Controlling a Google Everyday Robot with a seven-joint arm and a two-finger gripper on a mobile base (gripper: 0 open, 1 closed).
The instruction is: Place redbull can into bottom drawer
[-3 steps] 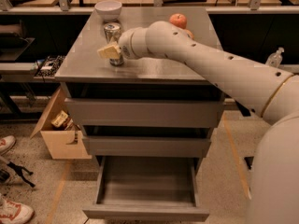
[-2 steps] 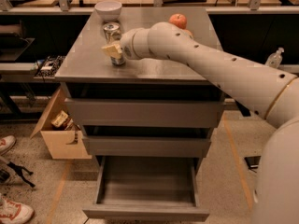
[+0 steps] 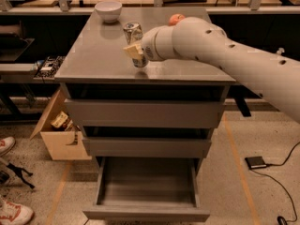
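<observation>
The redbull can (image 3: 133, 32) is a slim silver can with a shiny top, tilted a little over the grey cabinet top (image 3: 93, 55). My gripper (image 3: 135, 53) is shut around the can's lower half; a cream finger (image 3: 131, 50) shows on its left side. The white arm reaches in from the right. The bottom drawer (image 3: 146, 213) is pulled open below, a wide shallow grey tray with nothing in it. The two drawers above it are closed.
A white bowl (image 3: 108, 11) stands at the back left of the cabinet top. An orange (image 3: 175, 18) lies behind the arm. A cardboard box (image 3: 58, 137) and shoes (image 3: 14, 213) are on the floor left; a black device (image 3: 256, 162) with cable lies right.
The gripper has moved to the right and toward the front of the cabinet top, carrying the can with it. The drawer stays open.
</observation>
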